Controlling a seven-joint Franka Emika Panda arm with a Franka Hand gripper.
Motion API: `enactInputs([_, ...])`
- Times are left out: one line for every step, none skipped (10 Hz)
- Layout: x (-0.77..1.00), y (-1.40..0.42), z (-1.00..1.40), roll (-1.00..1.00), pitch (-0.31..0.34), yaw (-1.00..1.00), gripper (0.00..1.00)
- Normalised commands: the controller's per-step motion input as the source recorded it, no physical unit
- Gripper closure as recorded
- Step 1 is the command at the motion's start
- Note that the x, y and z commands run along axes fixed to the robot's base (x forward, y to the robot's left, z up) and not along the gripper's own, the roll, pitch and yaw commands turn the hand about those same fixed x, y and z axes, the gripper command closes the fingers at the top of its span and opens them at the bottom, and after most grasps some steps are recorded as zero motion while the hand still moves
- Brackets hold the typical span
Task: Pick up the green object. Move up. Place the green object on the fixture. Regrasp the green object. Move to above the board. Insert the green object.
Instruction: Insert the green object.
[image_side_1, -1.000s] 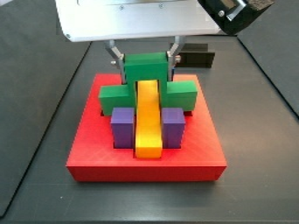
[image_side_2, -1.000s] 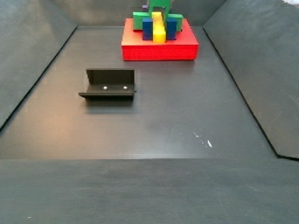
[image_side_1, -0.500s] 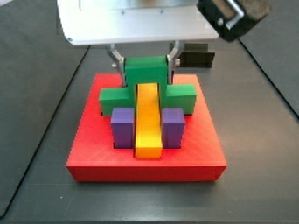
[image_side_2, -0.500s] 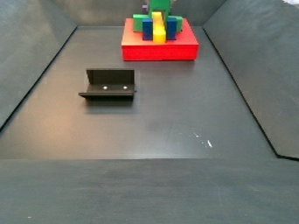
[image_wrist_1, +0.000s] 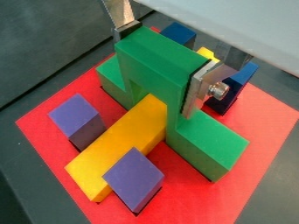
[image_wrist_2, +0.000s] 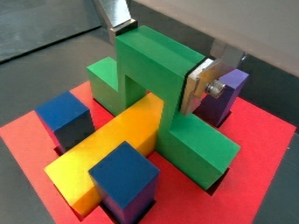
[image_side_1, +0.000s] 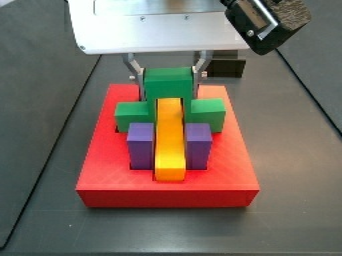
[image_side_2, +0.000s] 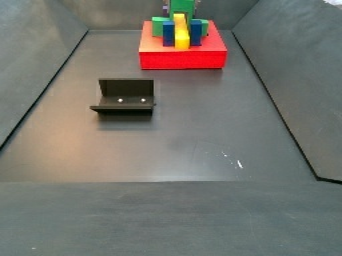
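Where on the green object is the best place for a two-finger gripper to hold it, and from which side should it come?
Judging by its shape, grip the green object by its raised centre block, coming from above. That block has two flat, parallel faces clear of the yellow bar on the board. The gripper holds it this way now, one finger on each face.

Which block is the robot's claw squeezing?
The green object. The gripper has its silver fingers on the raised centre's two sides; the purple blocks and yellow bar sit untouched.

Green object (image_side_1: 167, 95) sits on the board (image_side_1: 168, 180), straddling the bar (image_side_1: 168, 140), pincer (image_side_1: 167, 68) fingers either side. Fixture (image_side_2: 123, 97) stands well apart on the floor.
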Motion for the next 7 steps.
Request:
enactInputs([0.00, 0.00, 0.00, -0.01, 0.000, 0.00, 1.00])
enactInputs([-0.07, 0.07, -0.03, -0.21, 0.000, 0.00, 1.00])
enactInputs([-0.15, 0.15, 0.00, -0.20, 0.000, 0.00, 1.00])
enactInputs([-0.13, 0.08, 0.00, -0.18, 0.000, 0.00, 1.00])
enactInputs([-0.01, 0.00, -0.02, -0.09, 0.000, 0.00, 1.00])
enactInputs([0.00, -0.01, -0.03, -0.04, 0.000, 0.00, 1.00])
enactInputs([0.05, -0.09, -0.11, 0.00, 0.000, 0.00, 1.00])
